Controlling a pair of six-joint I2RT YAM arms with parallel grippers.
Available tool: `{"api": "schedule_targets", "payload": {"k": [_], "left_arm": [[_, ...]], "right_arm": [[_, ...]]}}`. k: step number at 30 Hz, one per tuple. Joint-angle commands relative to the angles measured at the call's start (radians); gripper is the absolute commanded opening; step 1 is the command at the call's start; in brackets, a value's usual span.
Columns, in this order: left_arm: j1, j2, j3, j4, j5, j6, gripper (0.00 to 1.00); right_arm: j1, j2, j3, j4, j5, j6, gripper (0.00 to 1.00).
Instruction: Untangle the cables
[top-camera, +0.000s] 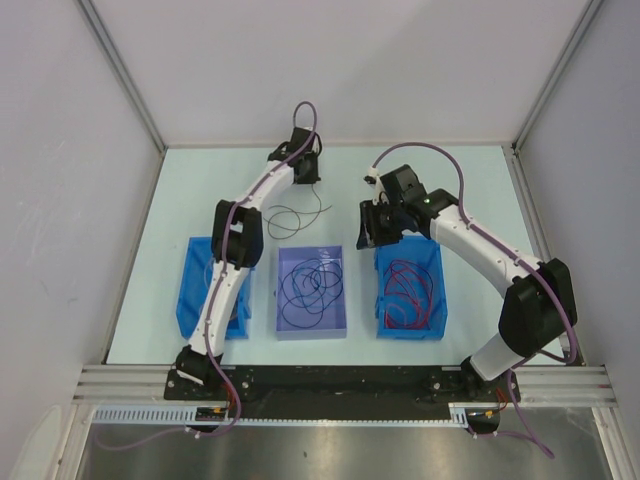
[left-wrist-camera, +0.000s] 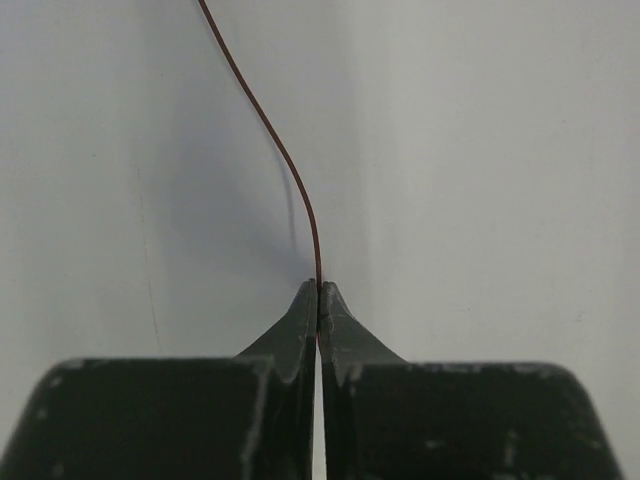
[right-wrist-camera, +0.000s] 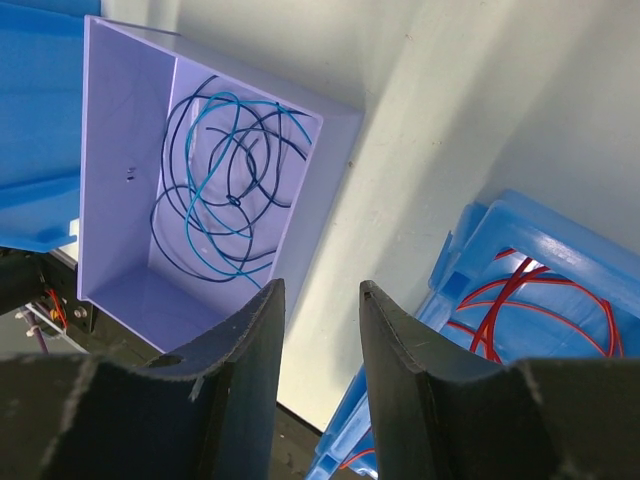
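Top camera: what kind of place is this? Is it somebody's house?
Most likely a robot lab's test booth, not a house. Plain grey walls box in a pale table, a left arm and a right arm are bolted to a metal rail, and a lilac bin holds loose cables.

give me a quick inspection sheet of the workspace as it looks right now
surface: pale table, three bins in a row on it
job's things: dark and teal wires tangled in the lavender bin; red wires in the right blue bin; left blue bin partly under the left arm, contents unclear; thin wire loop loose on the table at the far side
clutter: nothing seen
grippers: left gripper shut on a thin reddish-brown wire; right gripper open, empty, above the gap between the lavender and right blue bins
cables: purple hoses run along both arms
surroundings: plain grey walls; metal rail at the near edge
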Motion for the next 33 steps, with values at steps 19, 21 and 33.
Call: {"api": "schedule_targets", "payload": {"k": [19,21,33], "left_arm": [[0.027,-0.514,-0.061,0.045,0.092,-0.007,0.0],[0.027,-0.573,-0.035,0.042,0.129,-0.013,0.0],[0.025,-0.821,-0.162,0.109,0.215,-0.023,0.0]], "right_arm": [[0.006,-0.071,0.015,0.182,-0.162,0.104,0.39],[0.006,-0.082,0.017,0.203,-0.175,0.114,0.38],[0.023,-0.117,0.017,0.457,-0.245,0.175,0.43]]}}
